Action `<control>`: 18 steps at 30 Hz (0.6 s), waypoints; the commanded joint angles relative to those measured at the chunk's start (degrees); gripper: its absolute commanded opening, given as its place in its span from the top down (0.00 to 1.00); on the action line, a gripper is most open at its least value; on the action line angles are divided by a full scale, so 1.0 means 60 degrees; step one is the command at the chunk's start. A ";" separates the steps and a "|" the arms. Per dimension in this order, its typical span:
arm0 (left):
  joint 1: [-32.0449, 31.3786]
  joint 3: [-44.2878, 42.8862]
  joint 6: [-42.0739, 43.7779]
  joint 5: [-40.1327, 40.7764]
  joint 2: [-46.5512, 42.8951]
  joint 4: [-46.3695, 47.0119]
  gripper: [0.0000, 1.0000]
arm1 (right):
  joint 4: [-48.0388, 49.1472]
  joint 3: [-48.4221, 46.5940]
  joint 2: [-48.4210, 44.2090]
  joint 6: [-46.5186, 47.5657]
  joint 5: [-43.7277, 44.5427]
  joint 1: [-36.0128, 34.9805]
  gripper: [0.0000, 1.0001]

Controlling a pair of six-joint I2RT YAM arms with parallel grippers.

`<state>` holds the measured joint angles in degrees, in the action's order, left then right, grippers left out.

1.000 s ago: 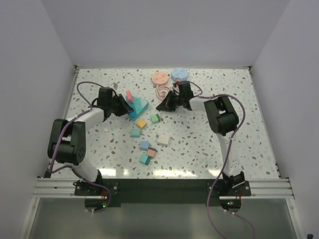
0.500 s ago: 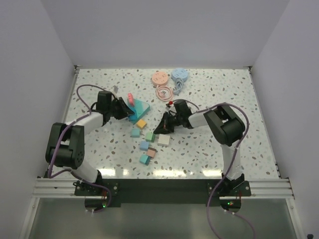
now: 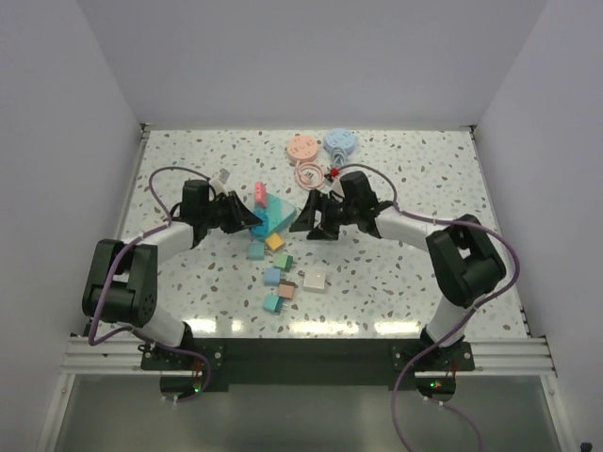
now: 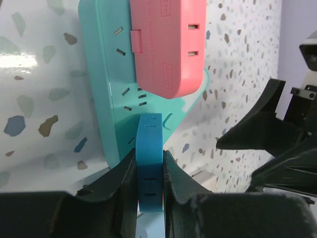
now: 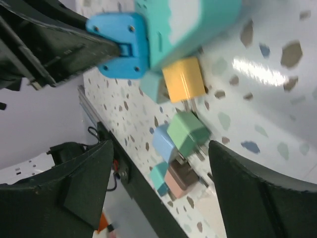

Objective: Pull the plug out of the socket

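Left fingers (image 4: 121, 173) clamp blue plug (image 4: 150, 163), apparently in socket (image 4: 106, 74).

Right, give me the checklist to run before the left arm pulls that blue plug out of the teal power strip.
1. Grip: left gripper is closed on both sides of the blue plug. Ok.
2. Plug state: it sits against the power strip, not yet pulled out. Ok.
3. Strip braced: right gripper is open beside the strip and holds nothing. Not ok.
4. Pink adapter is clear of the fingers, farther along the strip. Ok.
5. Pull path: loose plugs lie on the table close to the strip, and whether they are in the way is unclear. Cannot tell.
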<state>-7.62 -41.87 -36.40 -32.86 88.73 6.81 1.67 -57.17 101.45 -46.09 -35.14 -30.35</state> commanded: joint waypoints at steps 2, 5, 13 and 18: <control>0.0010 -0.0243 -0.1077 -0.1216 -0.0448 0.2216 1.00 | 0.0743 -0.0492 -0.0546 -0.0622 0.0684 0.0019 0.16; -0.0063 -0.0332 -0.1970 -0.1450 -0.0287 0.2890 1.00 | 0.1947 -0.0155 -0.0692 -0.1561 0.1152 0.0019 0.15; -0.0649 -0.0185 -0.4418 -0.1818 0.0051 0.4884 1.00 | 0.2533 0.0021 -0.1057 -0.1871 0.2851 -0.0010 0.15; -0.1074 -0.0068 -0.4802 -0.1642 0.0021 0.4945 1.00 | 0.3251 0.0255 -0.1263 -0.1782 0.3699 -0.0025 0.17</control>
<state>-13.02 -41.87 -61.06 -40.88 89.30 29.17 15.35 -56.40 97.58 -56.73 -19.38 -30.37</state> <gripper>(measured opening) 0.255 0.837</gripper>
